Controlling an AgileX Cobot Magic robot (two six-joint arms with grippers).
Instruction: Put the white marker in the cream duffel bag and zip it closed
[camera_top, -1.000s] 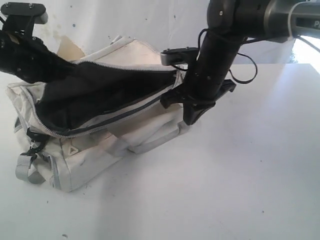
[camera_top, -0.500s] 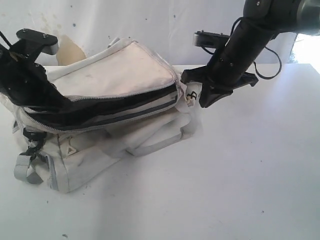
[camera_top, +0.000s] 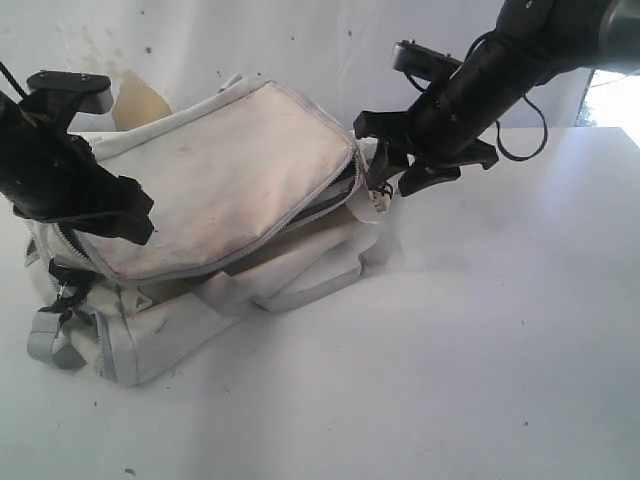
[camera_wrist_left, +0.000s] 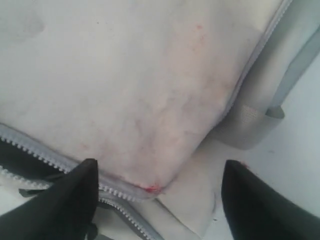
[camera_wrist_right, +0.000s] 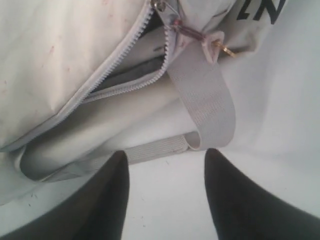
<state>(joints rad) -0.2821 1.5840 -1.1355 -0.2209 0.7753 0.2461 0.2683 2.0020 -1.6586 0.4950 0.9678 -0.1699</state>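
cream duffel bag (camera_top: 230, 170): long axis left-near to right-far, flap down (zipper (camera_wrist_right: 125, 55) gaping at right end) | left gripper (camera_wrist_left: 160, 167): spread above flap corner | right gripper (camera_wrist_right: 165, 156): spread, empty

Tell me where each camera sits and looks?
Exterior view: off the arms, facing the table, cream duffel bag, left arm, right arm.
Left wrist view: on the left arm, past its open fingers at the bag's flap.
Right wrist view: on the right arm, past its fingers at a grey strap.
All share the zipper.
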